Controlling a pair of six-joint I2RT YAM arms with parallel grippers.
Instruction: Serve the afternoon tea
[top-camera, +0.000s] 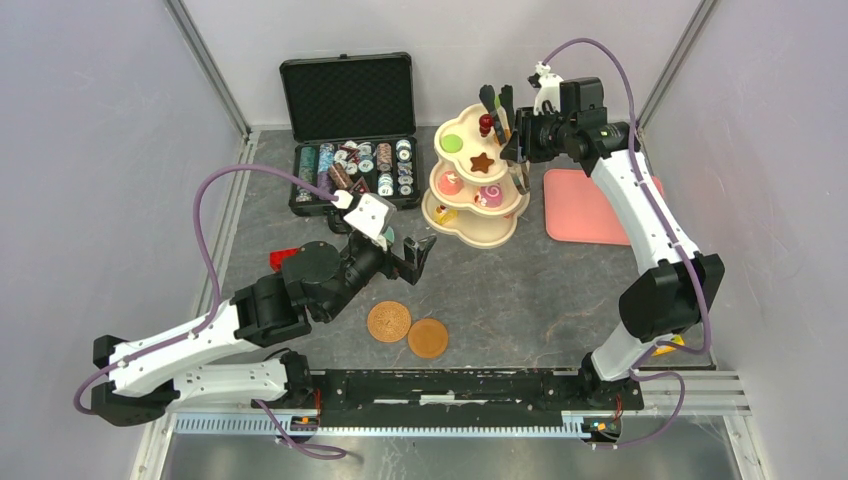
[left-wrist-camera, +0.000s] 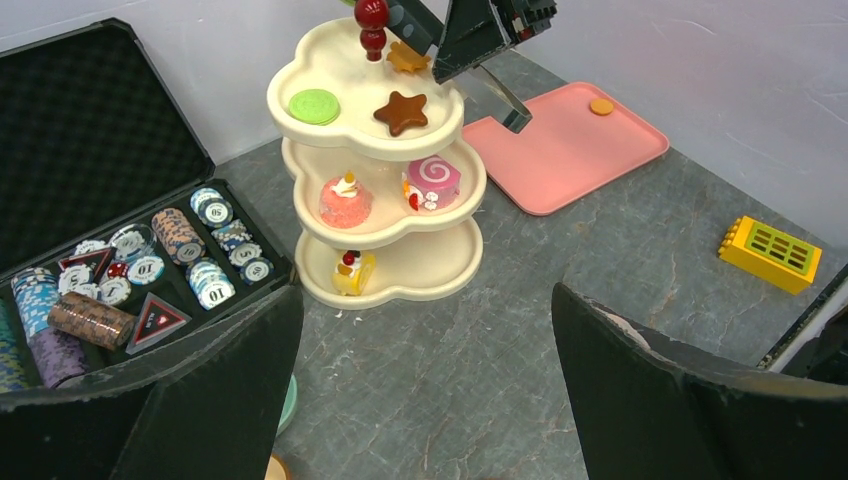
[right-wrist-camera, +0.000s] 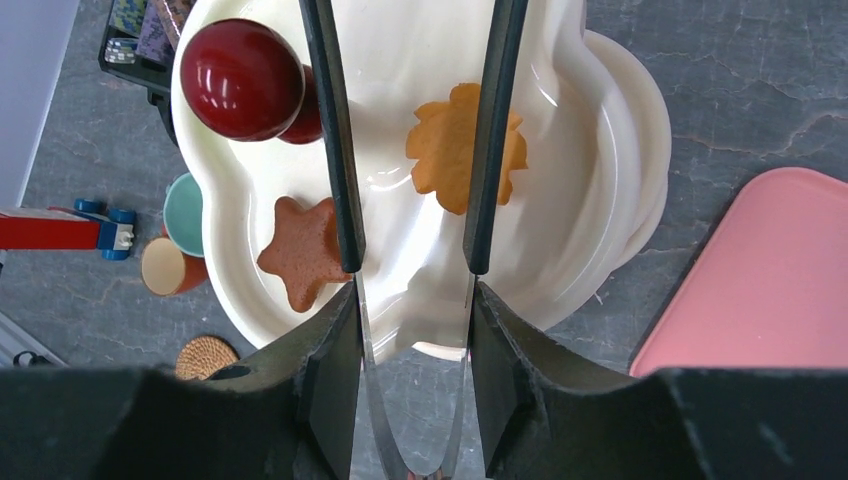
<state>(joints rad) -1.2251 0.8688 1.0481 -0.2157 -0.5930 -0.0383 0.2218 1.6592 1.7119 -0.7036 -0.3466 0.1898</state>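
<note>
The cream three-tier stand (top-camera: 478, 215) with its red knob (top-camera: 486, 124) stands at the back middle. My right gripper (right-wrist-camera: 410, 330) is shut on metal tongs (right-wrist-camera: 340, 150) with black tips, held over the top tier (right-wrist-camera: 560, 150). An orange flower cookie (right-wrist-camera: 445, 150) lies there between the tong arms, next to a brown star cookie (right-wrist-camera: 305, 250). My left gripper (top-camera: 410, 255) is open and empty over the table. The teal cup (right-wrist-camera: 183, 213) and the brown cup (right-wrist-camera: 165, 268) stand left of the stand. Two brown saucers (top-camera: 389, 322) (top-camera: 428, 338) lie in front.
An open black case of poker chips (top-camera: 350, 165) sits at the back left. A pink tray (top-camera: 590, 205) lies right of the stand, with a small orange piece (left-wrist-camera: 601, 105) on it. A red toy car (right-wrist-camera: 60, 228) and a yellow brick (left-wrist-camera: 770, 253) lie on the table.
</note>
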